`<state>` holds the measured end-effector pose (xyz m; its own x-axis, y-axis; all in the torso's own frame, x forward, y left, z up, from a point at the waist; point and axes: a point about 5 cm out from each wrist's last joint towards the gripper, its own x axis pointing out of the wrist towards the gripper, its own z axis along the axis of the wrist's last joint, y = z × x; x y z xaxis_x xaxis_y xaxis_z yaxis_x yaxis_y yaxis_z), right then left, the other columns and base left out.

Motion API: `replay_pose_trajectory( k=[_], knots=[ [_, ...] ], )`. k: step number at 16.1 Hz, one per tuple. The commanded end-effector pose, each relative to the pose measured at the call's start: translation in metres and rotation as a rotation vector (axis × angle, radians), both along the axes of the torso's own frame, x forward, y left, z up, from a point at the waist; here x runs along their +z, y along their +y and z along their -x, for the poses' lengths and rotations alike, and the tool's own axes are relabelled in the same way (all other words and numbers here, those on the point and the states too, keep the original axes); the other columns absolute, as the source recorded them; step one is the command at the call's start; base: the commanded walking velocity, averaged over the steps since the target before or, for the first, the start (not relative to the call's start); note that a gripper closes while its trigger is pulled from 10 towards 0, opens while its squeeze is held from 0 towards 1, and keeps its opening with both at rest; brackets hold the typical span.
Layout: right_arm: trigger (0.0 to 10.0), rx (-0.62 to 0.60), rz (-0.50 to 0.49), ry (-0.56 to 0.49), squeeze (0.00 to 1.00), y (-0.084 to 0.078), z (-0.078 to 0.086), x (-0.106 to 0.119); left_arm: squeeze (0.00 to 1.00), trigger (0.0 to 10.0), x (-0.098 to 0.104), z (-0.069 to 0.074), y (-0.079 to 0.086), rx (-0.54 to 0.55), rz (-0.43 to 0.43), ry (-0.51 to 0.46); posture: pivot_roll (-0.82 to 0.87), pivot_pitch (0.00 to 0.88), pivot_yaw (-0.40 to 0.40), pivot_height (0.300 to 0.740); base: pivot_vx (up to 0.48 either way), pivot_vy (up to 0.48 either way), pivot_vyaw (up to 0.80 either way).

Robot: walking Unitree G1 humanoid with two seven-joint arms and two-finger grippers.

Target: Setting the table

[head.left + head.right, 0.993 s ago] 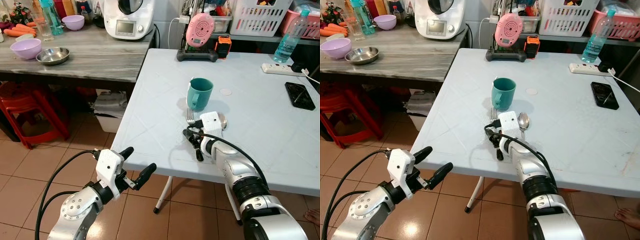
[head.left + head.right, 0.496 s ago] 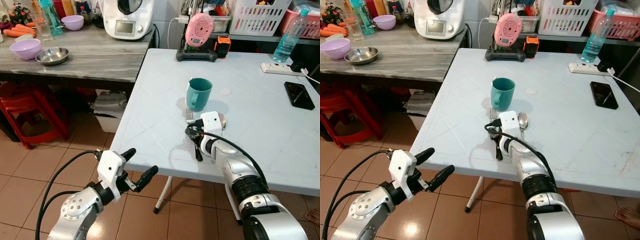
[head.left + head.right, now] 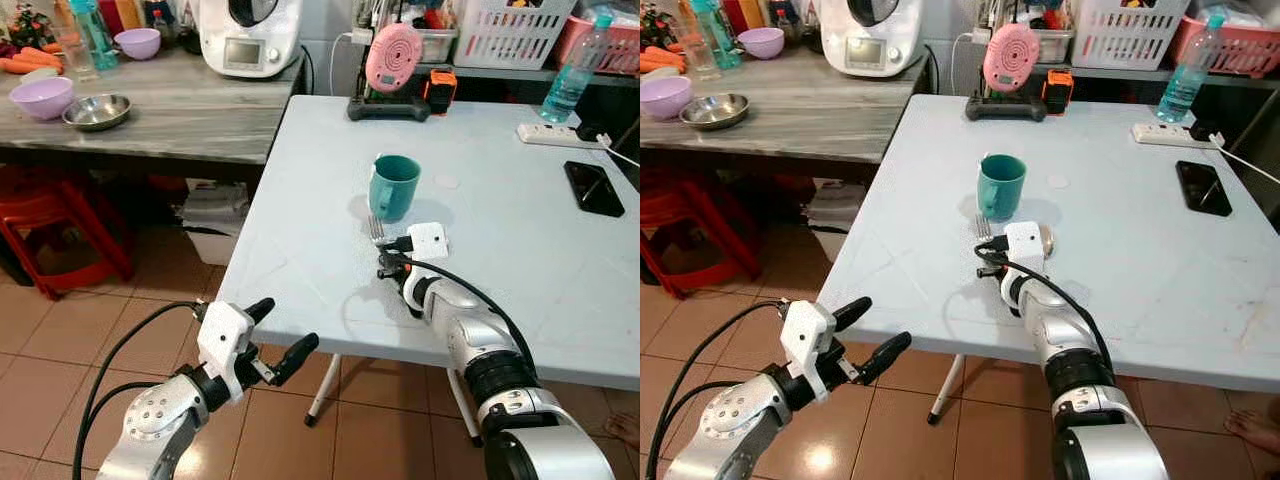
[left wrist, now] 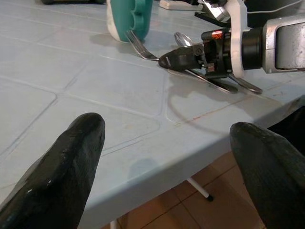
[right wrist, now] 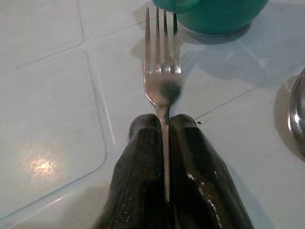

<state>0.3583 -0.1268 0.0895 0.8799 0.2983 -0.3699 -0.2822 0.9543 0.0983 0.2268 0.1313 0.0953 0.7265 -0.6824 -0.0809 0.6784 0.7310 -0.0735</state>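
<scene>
Right gripper (image 5: 164,143) clamps fork (image 5: 163,71) w/ tines by teal mug (image 3: 394,187).

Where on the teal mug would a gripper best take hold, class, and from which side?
Grip the teal mug by its rim and wall, probably from above: it stands upright with its mouth open. Its handle faces left and toward the near edge, where the right gripper, shut on the fork, and the spoon crowd that side.

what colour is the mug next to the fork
Teal green. The mug shows best in the left eye view, standing just beyond the fork.
</scene>
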Motion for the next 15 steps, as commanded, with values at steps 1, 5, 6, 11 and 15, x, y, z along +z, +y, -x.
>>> replay_pose_trajectory(
  k=[1, 5, 6, 11, 15],
  knots=[
    [0.0, 0.012, -0.015, 0.169, 0.00, 0.009, 0.019, -0.035, 0.00, 10.0, 0.004, 0.000, 0.000, -0.022, -0.016, -0.016, 0.07, 0.078, 0.004, 0.740, 0.000, 0.000, 0.00],
    [0.0, 0.028, -0.046, 0.165, 0.00, 0.017, 0.021, -0.035, 0.00, 10.0, 0.003, -0.001, -0.001, -0.024, -0.021, -0.017, 0.07, 0.071, 0.007, 0.740, 0.000, 0.000, 0.00],
    [0.0, 0.030, -0.049, 0.165, 0.00, 0.018, 0.022, -0.035, 0.00, 10.0, 0.003, -0.001, -0.001, -0.026, -0.023, -0.020, 0.06, 0.073, 0.009, 0.740, 0.000, 0.000, 0.00],
    [0.0, 0.077, -0.146, 0.075, 0.00, 0.033, 0.017, -0.018, 0.00, 10.0, -0.003, -0.014, 0.016, 0.131, -0.063, -0.027, 0.06, 0.067, 0.008, 0.740, 0.000, 0.000, 0.00],
    [0.0, 0.161, -0.182, 0.026, 0.00, 0.051, 0.015, -0.004, 0.00, 10.0, -0.007, -0.028, 0.032, 0.279, -0.093, -0.039, 0.06, 0.047, 0.002, 0.740, 0.000, 0.000, 0.00]
  ],
)
